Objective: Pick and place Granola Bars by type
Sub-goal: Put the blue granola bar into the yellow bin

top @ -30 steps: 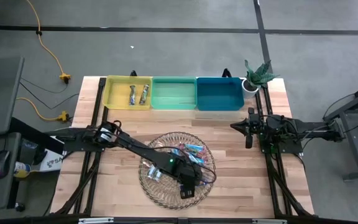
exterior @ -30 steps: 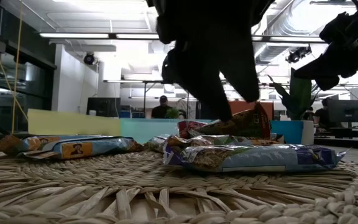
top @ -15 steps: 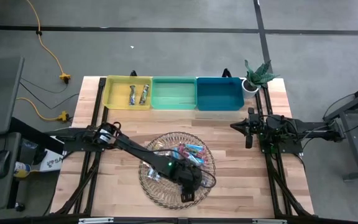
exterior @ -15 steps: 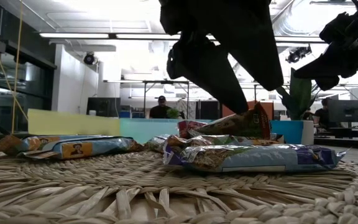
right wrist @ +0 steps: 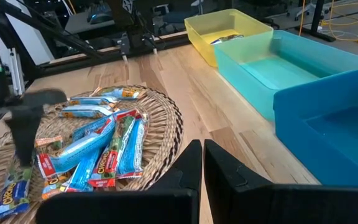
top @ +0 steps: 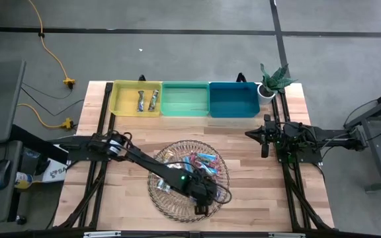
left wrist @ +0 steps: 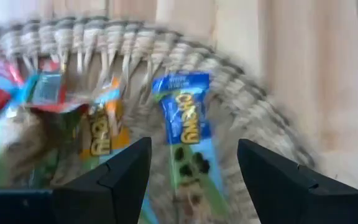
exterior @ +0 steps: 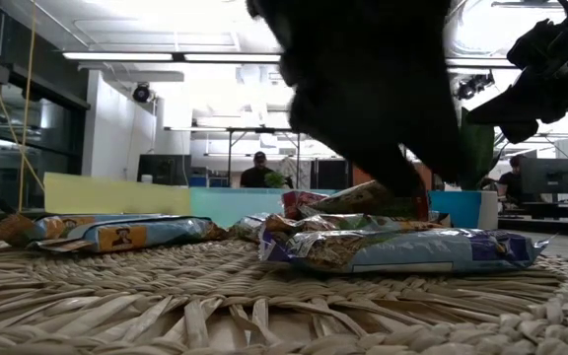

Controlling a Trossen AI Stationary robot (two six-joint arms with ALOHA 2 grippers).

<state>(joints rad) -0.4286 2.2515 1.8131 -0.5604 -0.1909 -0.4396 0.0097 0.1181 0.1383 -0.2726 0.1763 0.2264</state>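
Lying heaped in the wicker tray (top: 156,196) near the bench's front edge are roughly a dozen Granola Bars (right wrist: 98,152); two more sit in the yellow bin (top: 119,99). Left gripper (left wrist: 188,163) hovers spread above them; right gripper (right wrist: 202,163), pressed together, waits near the right edge.

Overhead camera looked straight down on the wicker tray (top: 177,198); the low one sat level at its rim, and both wrist cameras faced it too.
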